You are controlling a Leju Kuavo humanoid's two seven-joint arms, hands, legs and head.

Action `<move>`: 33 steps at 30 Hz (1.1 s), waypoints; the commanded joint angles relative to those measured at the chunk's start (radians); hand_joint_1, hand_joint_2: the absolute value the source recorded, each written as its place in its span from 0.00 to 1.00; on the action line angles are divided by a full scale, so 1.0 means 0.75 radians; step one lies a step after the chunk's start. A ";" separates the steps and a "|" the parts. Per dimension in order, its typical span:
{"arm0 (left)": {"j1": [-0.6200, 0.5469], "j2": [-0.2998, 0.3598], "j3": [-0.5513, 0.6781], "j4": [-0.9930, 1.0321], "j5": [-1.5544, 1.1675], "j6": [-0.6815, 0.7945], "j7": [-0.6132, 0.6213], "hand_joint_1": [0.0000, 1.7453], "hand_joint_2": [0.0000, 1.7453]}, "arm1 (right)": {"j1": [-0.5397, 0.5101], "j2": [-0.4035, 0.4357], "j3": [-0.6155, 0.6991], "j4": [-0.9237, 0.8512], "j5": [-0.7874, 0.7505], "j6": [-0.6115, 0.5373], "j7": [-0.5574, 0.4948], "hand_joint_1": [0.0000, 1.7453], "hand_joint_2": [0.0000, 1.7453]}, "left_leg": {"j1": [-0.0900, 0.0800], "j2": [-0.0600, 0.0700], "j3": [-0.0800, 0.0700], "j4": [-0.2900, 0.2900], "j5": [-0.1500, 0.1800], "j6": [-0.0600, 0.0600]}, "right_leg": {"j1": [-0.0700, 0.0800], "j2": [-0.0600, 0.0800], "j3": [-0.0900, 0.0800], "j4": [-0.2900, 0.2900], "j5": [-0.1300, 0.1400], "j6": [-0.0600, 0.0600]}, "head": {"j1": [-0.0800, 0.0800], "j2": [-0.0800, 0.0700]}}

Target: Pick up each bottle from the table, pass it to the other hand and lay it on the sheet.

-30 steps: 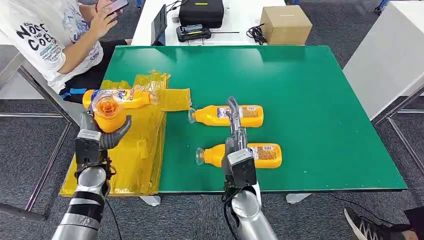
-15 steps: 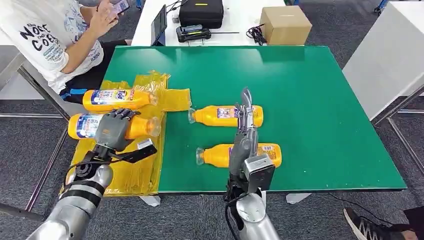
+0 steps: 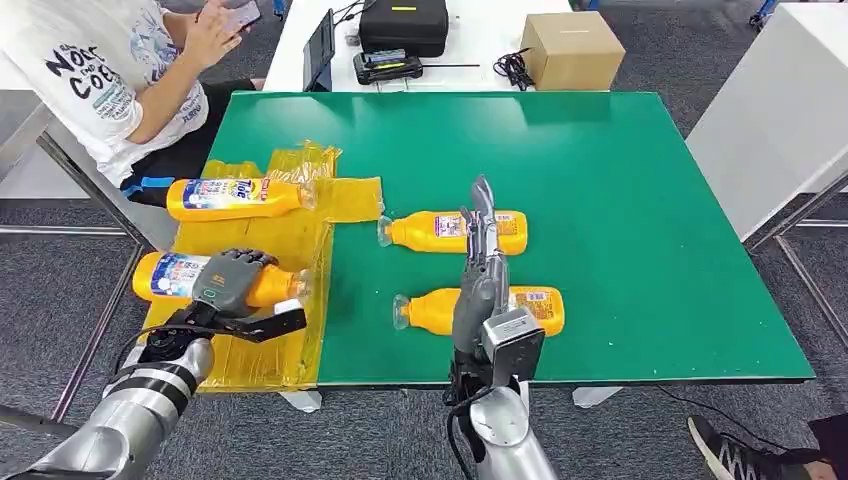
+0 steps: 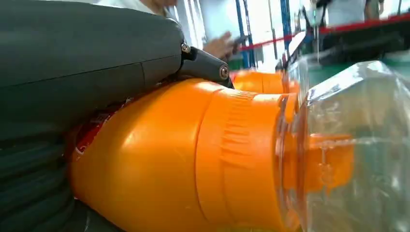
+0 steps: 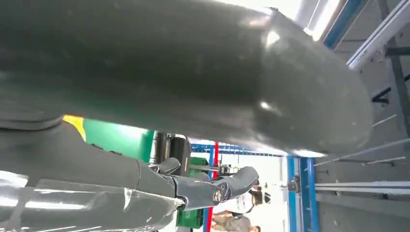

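Observation:
My left hand grips an orange bottle that lies on its side on the yellow sheet, its clear cap pointing toward the green table. Up close, the left wrist view has the same orange bottle under my fingers. A second orange bottle lies farther back on the sheet. Two more orange bottles lie on the green table: the far one and the near one. My right hand hovers above those two with its fingers straight and nothing in it.
A person sits at the far left corner, holding a phone. Behind the green table stands a white table with a cardboard box, a black case and cables. Another white table stands to the right.
My left hand has turned the bottle from upright to lying flat and lowered it onto the sheet. The right hand has risen and shifted slightly right above the table bottles.

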 commanded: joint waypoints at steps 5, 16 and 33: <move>-0.064 0.001 -0.045 0.146 0.020 -0.120 -0.008 1.00 1.00 | -0.050 -0.033 0.012 0.059 -0.007 0.019 0.026 0.00 0.00 | 0.003 0.002 0.008 0.000 -0.004 -0.002 | 0.003 0.001 0.008 -0.001 -0.003 -0.003 | 0.000 0.000; -0.040 -0.003 0.009 0.184 0.206 -0.489 -0.099 0.00 1.00 | -0.063 -0.023 -0.009 0.118 0.008 0.042 0.058 0.00 0.00 | 0.001 0.002 0.008 -0.002 -0.002 -0.001 | 0.001 0.002 0.008 -0.002 -0.001 -0.002 | 0.000 0.000; 0.002 0.054 0.008 0.175 0.417 -0.791 -0.216 0.00 0.00 | -0.097 -0.018 -0.005 0.198 -0.014 0.088 0.070 0.00 0.00 | 0.002 0.005 0.024 -0.004 -0.002 -0.004 | 0.003 0.006 0.024 -0.004 0.001 -0.004 | -0.001 0.000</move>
